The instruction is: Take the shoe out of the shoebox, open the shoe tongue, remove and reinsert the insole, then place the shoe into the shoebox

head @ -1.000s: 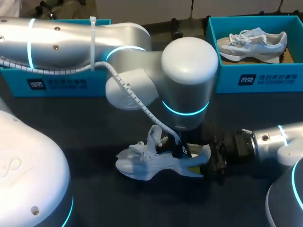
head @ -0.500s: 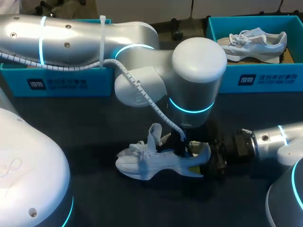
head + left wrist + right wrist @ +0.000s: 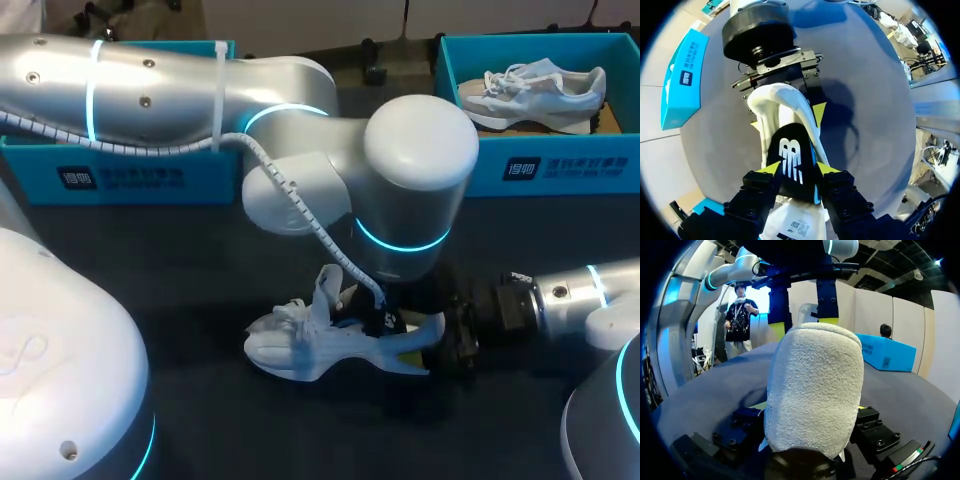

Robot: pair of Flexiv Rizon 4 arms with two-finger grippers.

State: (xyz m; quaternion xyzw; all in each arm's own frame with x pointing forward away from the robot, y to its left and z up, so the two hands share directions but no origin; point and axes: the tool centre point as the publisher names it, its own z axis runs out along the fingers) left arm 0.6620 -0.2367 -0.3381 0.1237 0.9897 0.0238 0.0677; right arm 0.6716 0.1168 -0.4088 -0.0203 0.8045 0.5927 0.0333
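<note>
white shoe [image 3: 300, 350] sits on the dark table [image 3: 200, 260] at about 6 o'clock from the table centre. toe to 9 o'clock, heel to 3 o'clock, outside both boxes. tongue [image 3: 326, 285] stands up, laces loose.

right gripper [image 3: 452, 340] comes in from 3 o'clock and is clamped on the heel. left wrist view shows a yellow tip on each side of the heel.

left arm [image 3: 400, 180] reaches over from 9 o'clock. left gripper [image 3: 797, 168] points down into the shoe opening, fingers narrow, pinching the black insole [image 3: 792, 157] from both sides. one end of the insole is up between the tips, the other end runs down inside the shoe.

blue shoebox [image 3: 540, 165] at 1 o'clock holds a second pale shoe [image 3: 530, 88]. second blue box [image 3: 120, 178] at 10 o'clock is partly behind the left arm, cannot tell its contents.
</note>
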